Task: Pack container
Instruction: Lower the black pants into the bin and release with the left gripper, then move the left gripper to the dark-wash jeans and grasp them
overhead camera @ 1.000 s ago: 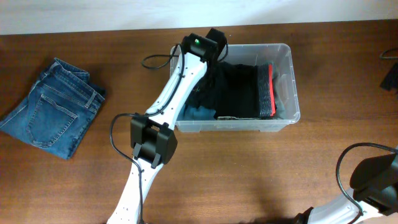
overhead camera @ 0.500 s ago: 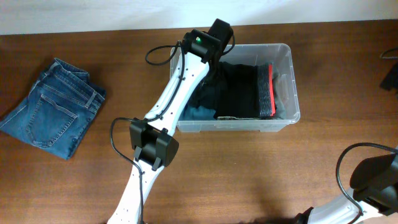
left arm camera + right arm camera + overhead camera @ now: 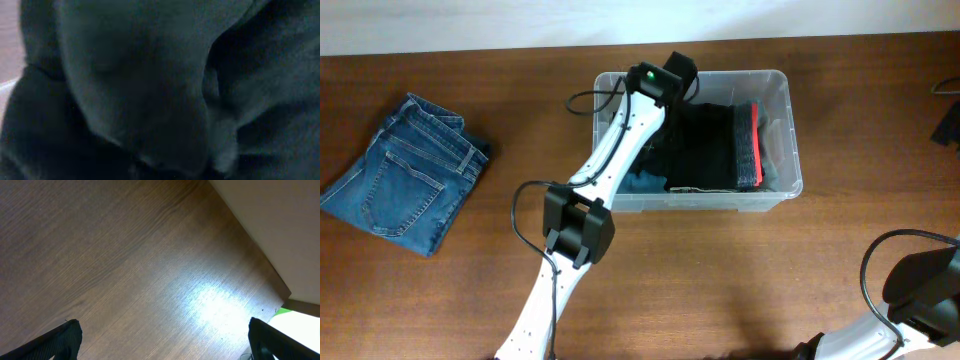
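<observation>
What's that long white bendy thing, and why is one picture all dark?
That's a robot arm; two sit at a wooden table. One picture looks down from above: the left arm reaches into the container, a clear box of dark clothes, and folded jeans lie off to one side. The dark picture comes from that arm's wrist camera, so close to dark cloth that I can't tell whether it grips any. The last is from the other wrist: the right gripper is open over bare wood, holding nothing.
</observation>
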### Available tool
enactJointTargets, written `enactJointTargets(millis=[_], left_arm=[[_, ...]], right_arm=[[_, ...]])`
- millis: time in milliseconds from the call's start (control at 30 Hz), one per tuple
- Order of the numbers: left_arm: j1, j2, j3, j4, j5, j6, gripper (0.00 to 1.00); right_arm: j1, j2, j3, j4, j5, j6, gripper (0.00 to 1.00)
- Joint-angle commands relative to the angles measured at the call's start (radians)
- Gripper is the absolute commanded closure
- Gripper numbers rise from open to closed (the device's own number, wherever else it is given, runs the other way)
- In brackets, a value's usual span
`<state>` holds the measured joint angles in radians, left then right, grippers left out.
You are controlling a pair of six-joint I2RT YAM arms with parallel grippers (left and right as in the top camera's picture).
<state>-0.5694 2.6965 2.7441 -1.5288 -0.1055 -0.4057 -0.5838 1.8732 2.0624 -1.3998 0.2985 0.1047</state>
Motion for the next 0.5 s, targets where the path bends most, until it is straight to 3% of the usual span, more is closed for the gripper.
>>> enactJointTargets(millis=[0, 133, 467], left_arm=[[-0.006, 0.019, -0.006, -0.012, 0.015, 0.004, 0.82], [-0.006, -0.018, 0.048, -0.029, 0.015, 0.004, 0.82], [0.034, -0.243, 0.177, -0.110, -0.055, 0.031, 0.71]], right_arm=[[0.001, 0.000, 0.004, 0.001, 0.013, 0.007, 0.02], [0.001, 0.000, 0.004, 0.001, 0.013, 0.007, 0.02], [0.001, 0.000, 0.004, 0.001, 0.013, 0.007, 0.02]])
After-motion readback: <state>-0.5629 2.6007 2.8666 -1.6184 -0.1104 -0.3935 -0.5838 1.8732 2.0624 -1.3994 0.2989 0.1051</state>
